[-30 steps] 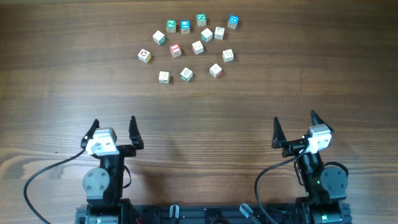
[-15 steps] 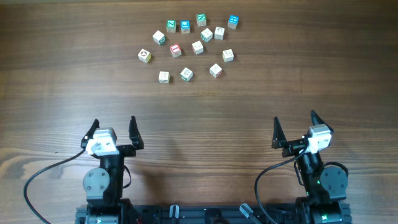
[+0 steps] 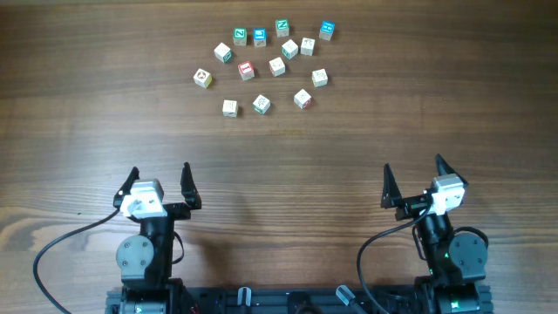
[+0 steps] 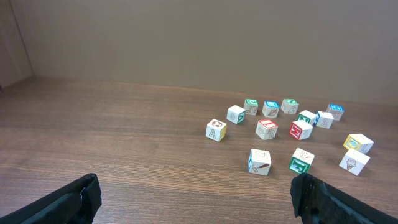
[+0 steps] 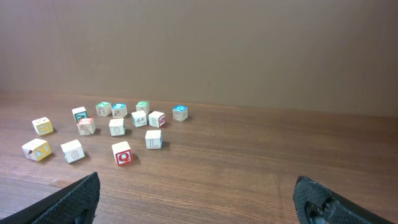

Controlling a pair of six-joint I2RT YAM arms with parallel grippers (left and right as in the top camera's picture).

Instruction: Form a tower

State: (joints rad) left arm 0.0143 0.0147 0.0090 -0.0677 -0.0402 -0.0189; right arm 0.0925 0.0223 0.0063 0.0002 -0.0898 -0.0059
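So on the wooden table (image 3: 279, 166) no tower stands yet: the cubes (image 3: 277, 66) lie loose in a far cluster, well apart from both arms. I would start with an outlying cube (image 3: 229, 107) and come straight down so no neighbours get nudged. The left gripper (image 3: 159, 174) and right gripper (image 3: 413, 167) gape wide, holding and touching nothing.

The left arm (image 3: 144, 249) and the right arm (image 3: 453, 249) sit folded low at the near edge of the counter (image 3: 279, 157), each toward its own corner. Each wrist points to the far edge, its 2 jaws spread wide, holding nothing.
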